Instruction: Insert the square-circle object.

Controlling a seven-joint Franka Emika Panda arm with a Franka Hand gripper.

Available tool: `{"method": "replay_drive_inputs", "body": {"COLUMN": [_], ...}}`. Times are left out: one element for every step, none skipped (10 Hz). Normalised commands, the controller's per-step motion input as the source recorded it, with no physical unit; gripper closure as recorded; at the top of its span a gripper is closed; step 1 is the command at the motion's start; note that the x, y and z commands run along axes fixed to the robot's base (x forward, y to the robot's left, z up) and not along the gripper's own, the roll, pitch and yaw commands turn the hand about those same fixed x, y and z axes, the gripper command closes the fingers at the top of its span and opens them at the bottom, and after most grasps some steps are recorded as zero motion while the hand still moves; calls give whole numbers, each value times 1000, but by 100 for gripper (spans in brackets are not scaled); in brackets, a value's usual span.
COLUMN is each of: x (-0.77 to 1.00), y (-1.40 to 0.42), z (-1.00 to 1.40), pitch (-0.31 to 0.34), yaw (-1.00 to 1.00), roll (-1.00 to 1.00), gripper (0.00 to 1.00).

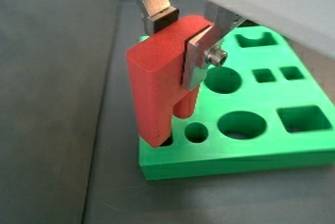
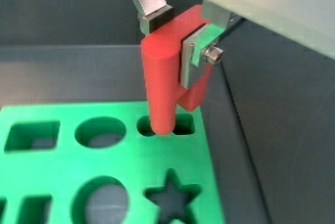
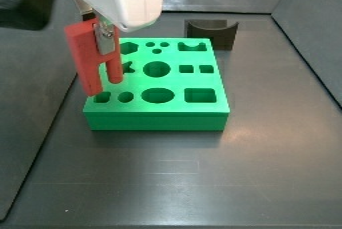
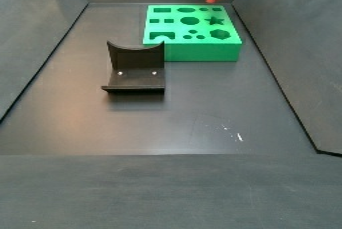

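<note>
Silver fingers (image 1: 201, 52) clamp the top of the red piece (image 1: 160, 86), the gripper (image 2: 177, 34) closed on it and holding it upright over a corner of the green block (image 3: 158, 113). In a wrist view the round prong's tip (image 2: 161, 122) appears to be still above the block, outside its hole, with the paired square hole (image 2: 185, 124) beside it. Pick-up looks done, but alignment with the holes remains; the whole piece stands above the block, so pressing it fully home remains too. The block lies toward the counter's far edge, the fixture (image 4: 134, 70) close beside one of its corners.
</note>
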Motion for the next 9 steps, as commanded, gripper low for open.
{"method": "replay_drive_inputs", "body": {"x": [271,166,0,0,0,0,0,0,20], "y": [0,0,0,0,0,0,0,0,-6], "z": [0,-129,-340,-366,-369,-366,-326,-180,-31], "pitch": [-14,0,0,0,0,0,0,21,51], "yaw": [-829,-951,-1000,-1000,-1000,-1000,-1000,-1000,-1000], "roll": [-160,-109,-26,-7,-9,-9,-20,-56,-101], "gripper": [100,100,100,100,100,100,100,100,100]}}
